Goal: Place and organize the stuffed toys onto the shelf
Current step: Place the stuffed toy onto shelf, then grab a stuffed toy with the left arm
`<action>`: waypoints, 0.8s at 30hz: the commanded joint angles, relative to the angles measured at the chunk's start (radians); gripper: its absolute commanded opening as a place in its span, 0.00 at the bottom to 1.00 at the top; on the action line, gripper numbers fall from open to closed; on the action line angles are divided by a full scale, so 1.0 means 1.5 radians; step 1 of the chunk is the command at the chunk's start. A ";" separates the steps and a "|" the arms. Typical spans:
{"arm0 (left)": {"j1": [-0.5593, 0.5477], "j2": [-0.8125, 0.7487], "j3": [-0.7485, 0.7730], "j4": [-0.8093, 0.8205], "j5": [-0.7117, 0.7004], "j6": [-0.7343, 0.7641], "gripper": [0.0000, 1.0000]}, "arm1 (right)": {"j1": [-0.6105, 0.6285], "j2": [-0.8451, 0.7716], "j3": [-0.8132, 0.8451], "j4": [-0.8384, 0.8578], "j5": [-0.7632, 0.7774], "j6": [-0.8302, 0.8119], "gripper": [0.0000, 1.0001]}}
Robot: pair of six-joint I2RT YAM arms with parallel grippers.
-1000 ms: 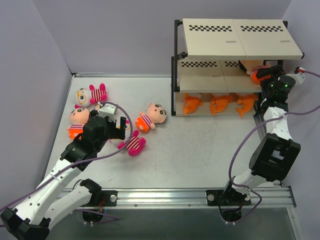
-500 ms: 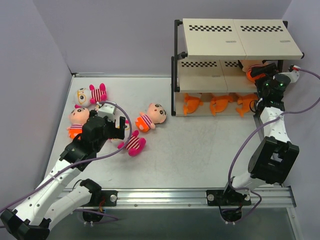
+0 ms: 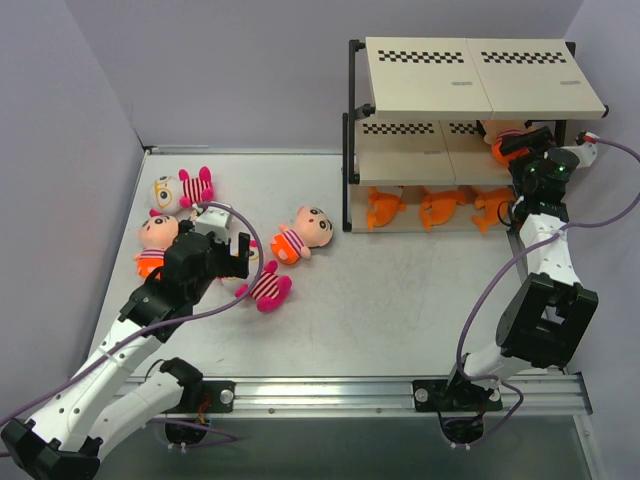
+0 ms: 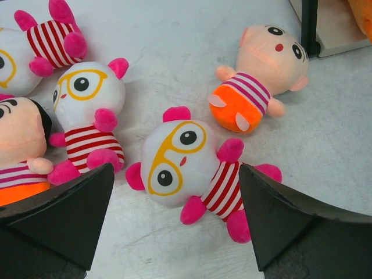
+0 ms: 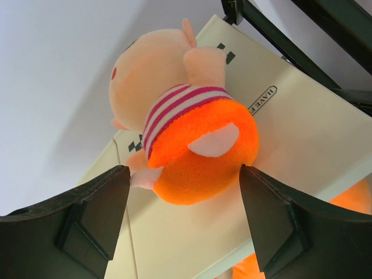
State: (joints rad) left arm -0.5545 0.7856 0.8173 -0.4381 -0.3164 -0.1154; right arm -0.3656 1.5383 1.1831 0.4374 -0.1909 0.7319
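Observation:
The shelf (image 3: 470,85) stands at the back right, with three orange sharks (image 3: 438,208) on its bottom tier. A striped orange doll (image 5: 192,139) lies on the middle board (image 5: 290,133). My right gripper (image 5: 185,174) is open, its fingers on either side of the doll's orange bottom without pinching it. On the table, my left gripper (image 4: 175,168) hangs wide open over a glasses toy (image 4: 186,165). Two more glasses toys (image 4: 87,116) (image 4: 46,43) and two striped dolls (image 4: 261,75) (image 4: 17,145) lie around it.
The black shelf post (image 4: 310,26) stands just beyond the nearer striped doll. The purple side walls (image 3: 60,150) close in the table (image 3: 400,300) on the left and at the back. A metal rail (image 3: 330,392) runs along the near edge.
My right gripper has opened a little wider and shifted slightly to the left at the shelf's right end; the striped doll stays on the middle board. The left arm has not moved.

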 commanded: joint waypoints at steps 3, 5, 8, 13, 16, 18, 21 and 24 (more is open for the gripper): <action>0.003 -0.003 0.005 0.011 0.012 -0.002 0.97 | -0.005 -0.058 -0.005 -0.009 0.026 -0.018 0.82; 0.004 -0.002 0.005 0.010 0.013 -0.002 0.97 | -0.005 -0.067 -0.005 -0.031 0.031 -0.026 0.87; 0.005 0.001 0.007 0.010 0.014 -0.005 0.97 | -0.007 -0.095 -0.007 -0.067 0.042 -0.034 0.93; 0.006 0.013 0.006 0.015 0.027 -0.011 0.97 | -0.008 -0.162 -0.038 -0.139 0.051 -0.033 0.99; 0.006 0.022 0.006 0.023 0.035 -0.019 0.97 | -0.008 -0.215 -0.074 -0.173 0.061 -0.038 0.99; 0.007 0.032 0.005 0.027 0.042 -0.024 0.97 | -0.008 -0.253 -0.085 -0.194 0.066 -0.043 0.99; 0.008 0.048 0.010 0.035 0.057 -0.048 0.97 | -0.005 -0.303 -0.100 -0.241 0.076 -0.054 0.99; 0.011 0.073 0.018 0.064 0.109 -0.082 0.97 | 0.035 -0.349 -0.109 -0.288 0.125 -0.072 0.99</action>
State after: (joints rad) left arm -0.5465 0.8692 0.8173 -0.4259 -0.2352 -0.1749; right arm -0.3584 1.0927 1.0271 0.0765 -0.0830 0.6647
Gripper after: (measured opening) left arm 0.970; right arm 0.994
